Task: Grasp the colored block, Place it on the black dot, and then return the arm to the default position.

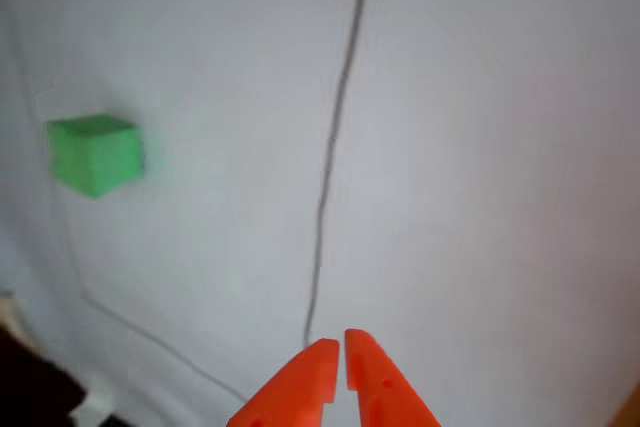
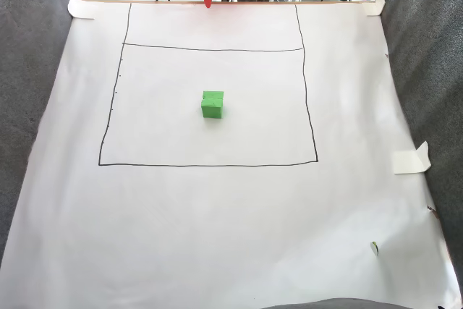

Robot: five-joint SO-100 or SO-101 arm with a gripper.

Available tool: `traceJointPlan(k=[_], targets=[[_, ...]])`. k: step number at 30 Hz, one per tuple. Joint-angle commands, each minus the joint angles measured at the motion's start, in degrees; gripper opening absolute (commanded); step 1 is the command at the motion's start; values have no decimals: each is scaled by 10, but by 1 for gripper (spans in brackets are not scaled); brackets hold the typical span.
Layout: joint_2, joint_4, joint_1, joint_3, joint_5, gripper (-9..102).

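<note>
Two orange fingers of the gripper [image 1: 342, 349] sit nearly together, holding nothing, in the other view. In the fixed view the block [image 2: 212, 104] rests well ahead of the gripper [image 2: 208, 1], inside the drawn square [image 2: 210, 164]. No dot shows. Judged step: return to rest, so retract without dragging the paper [image 2: 217, 236]

My gripper [image 1: 342, 347] is cut off by the other view's bottom edge — only its orange tips show. The green block [image 1: 95, 154] looks soft and blurred there — its crease unreadable.
</note>
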Motion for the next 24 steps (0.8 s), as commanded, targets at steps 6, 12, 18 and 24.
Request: traceJointPlan(k=[6,12,18,24], targets=[[43,-18,26,5,-17,0],[43,-81,45,36,-31,0],[43,-182,34,118,-31,0],[43,-286,29,189,-23,0]])
